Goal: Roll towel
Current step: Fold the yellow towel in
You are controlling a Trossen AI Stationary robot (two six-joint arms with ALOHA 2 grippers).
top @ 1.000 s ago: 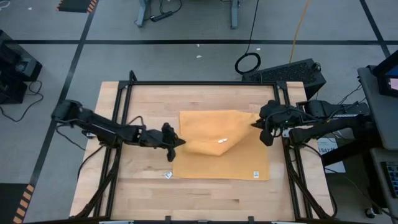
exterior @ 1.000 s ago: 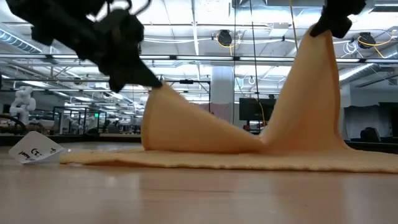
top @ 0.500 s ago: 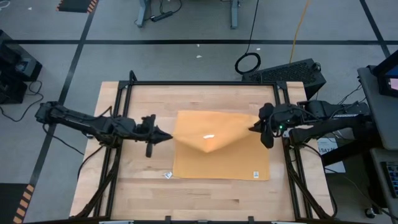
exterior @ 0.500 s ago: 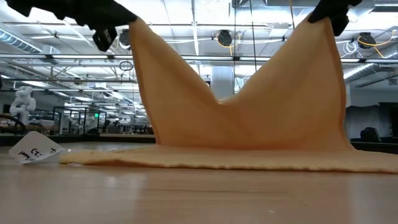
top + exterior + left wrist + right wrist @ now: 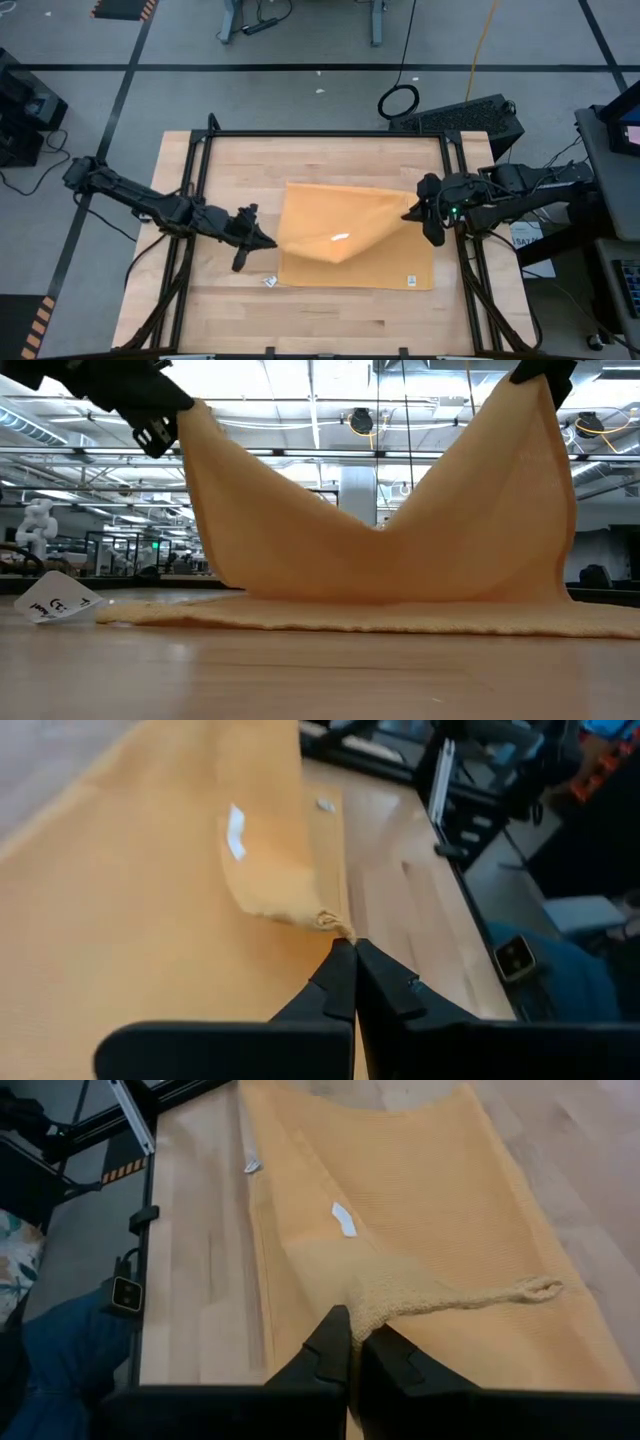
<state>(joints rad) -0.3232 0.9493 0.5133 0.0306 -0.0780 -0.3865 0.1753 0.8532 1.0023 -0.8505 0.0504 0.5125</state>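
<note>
The towel's (image 5: 345, 240) near edge is lying flat on the wooden table (image 5: 330, 320) while both far corners are hanging lifted. The left gripper (image 5: 262, 240) and right gripper (image 5: 412, 214) are each pinching one corner, with bare tabletop surrounding the cloth.

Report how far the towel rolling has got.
Done: both far corners of the towel are pinched, one in the left gripper, one in the right gripper, and lifted off the table. In hand: the raised edge sags between them while the near edge lies flat. Left: no roll shows yet, so all the rolling remains.
</note>
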